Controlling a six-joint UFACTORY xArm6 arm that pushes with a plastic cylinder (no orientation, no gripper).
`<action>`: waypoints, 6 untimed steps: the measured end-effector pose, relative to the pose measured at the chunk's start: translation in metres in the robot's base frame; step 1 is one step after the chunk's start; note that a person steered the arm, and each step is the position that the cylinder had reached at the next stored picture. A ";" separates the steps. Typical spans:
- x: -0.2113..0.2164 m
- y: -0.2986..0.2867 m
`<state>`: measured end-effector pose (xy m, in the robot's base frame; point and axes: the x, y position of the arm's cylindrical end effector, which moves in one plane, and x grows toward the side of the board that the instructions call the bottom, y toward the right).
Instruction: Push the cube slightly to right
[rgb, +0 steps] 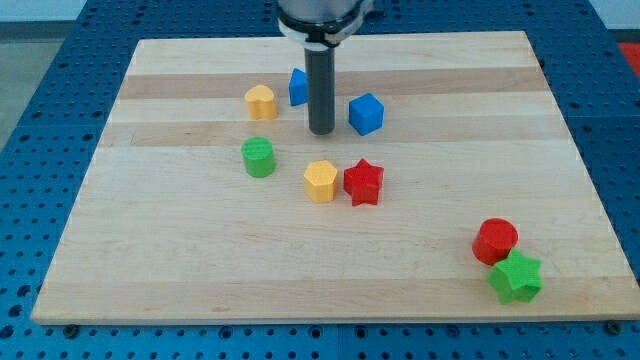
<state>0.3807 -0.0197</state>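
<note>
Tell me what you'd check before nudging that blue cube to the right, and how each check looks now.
1. My tip sits on the view's left of the blue cube: ok.
2. Tip touching the cube: not ok, a gap shows.
3. Board on the cube's right free of blocks: ok.
4. Tip in line with the cube's middle: cannot tell, it looks a little low.
5. Red star and yellow block out of the path, nearer the view's bottom: ok.
6. Other blue block behind the rod, partly hidden: shape cannot tell.
</note>
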 end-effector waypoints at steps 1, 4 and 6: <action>-0.003 -0.009; -0.034 -0.021; -0.042 -0.032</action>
